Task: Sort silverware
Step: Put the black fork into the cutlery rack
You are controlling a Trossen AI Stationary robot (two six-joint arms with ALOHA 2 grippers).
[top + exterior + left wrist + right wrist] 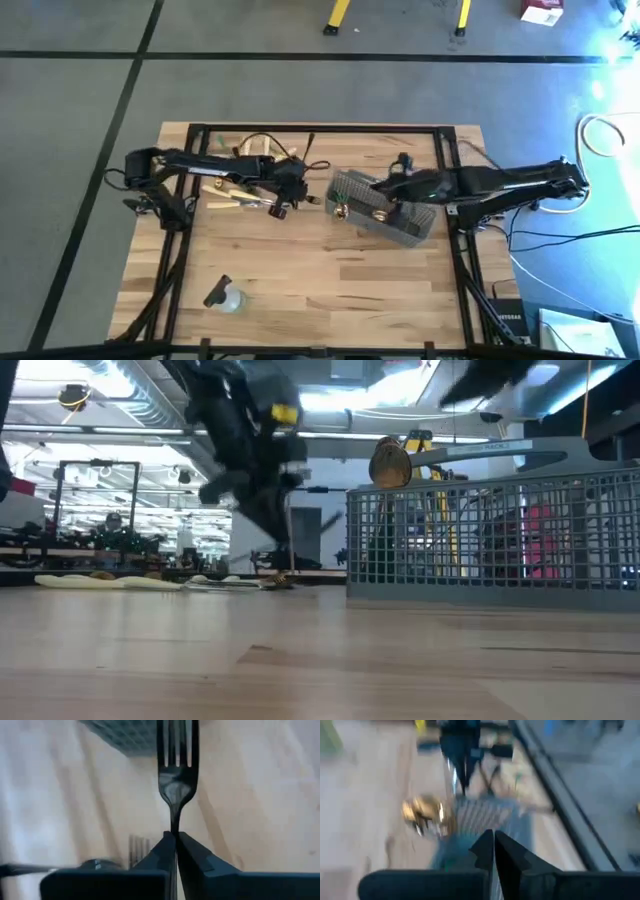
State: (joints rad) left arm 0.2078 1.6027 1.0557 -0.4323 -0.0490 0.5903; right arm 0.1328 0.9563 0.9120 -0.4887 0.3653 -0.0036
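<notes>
My left gripper [175,837] is shut on a black fork [176,765] just left of the grey wire-mesh basket [385,210]. In the low view it [265,510] points down over the table. Pale tan silverware [232,188] lies flat in a loose pile under the left arm, with a green piece [215,145] at the far edge. A gold spoon bowl [388,463] sticks up out of the basket. My right gripper [493,842] hovers shut over the basket with nothing between its fingers. My left gripper pinches the black fork's slim handle [174,822] just behind the neck, between its two fingers. The fingers lie across the fork and point down from above. The fork is held roughly level, tines toward the basket, close to the table. Whether its tip touches the wood cannot be told.
A small clear bottle [225,295] lies near the front left of the table. Black frame rails [445,160] run along the table's sides and far edge. Bare wood [330,280] lies between the bottle and the basket.
</notes>
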